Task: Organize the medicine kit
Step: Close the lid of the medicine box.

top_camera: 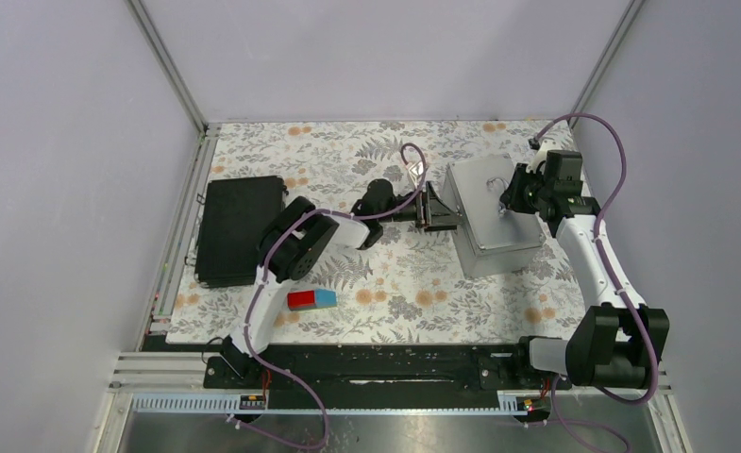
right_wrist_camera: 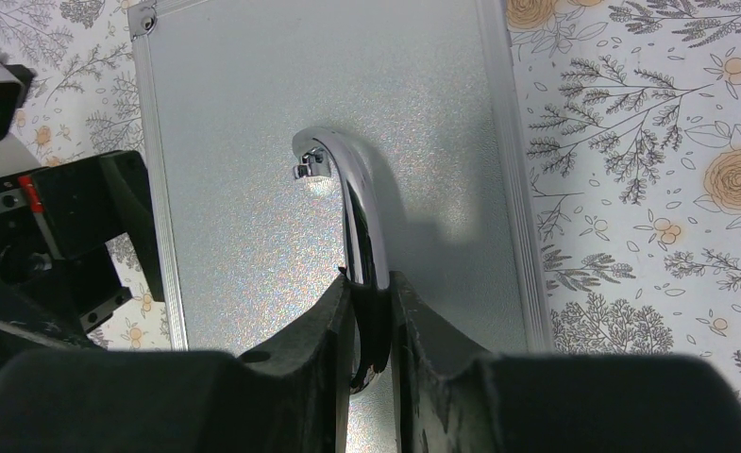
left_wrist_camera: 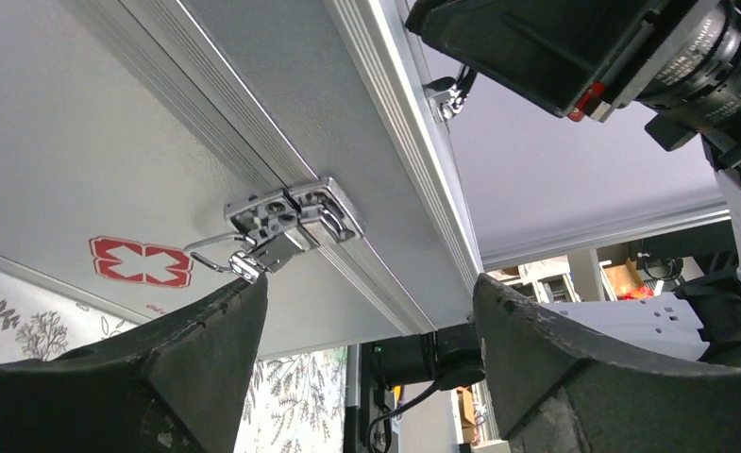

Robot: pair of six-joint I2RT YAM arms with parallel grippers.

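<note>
Right gripper (right_wrist_camera: 371, 311) clamps the chrome handle (right_wrist_camera: 352, 179) of the medicine kit (right_wrist_camera: 253, 142); left gripper (left_wrist_camera: 366, 311), fingers wide apart, faces its latch (left_wrist_camera: 286, 222) (red cross (left_wrist_camera: 142, 261) alongside).

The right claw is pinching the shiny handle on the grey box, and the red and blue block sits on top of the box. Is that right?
Not quite. The red and blue block lies on the flowery table, apart from the grey box, as the top view shows. The right claw does pinch the shiny handle.
</note>
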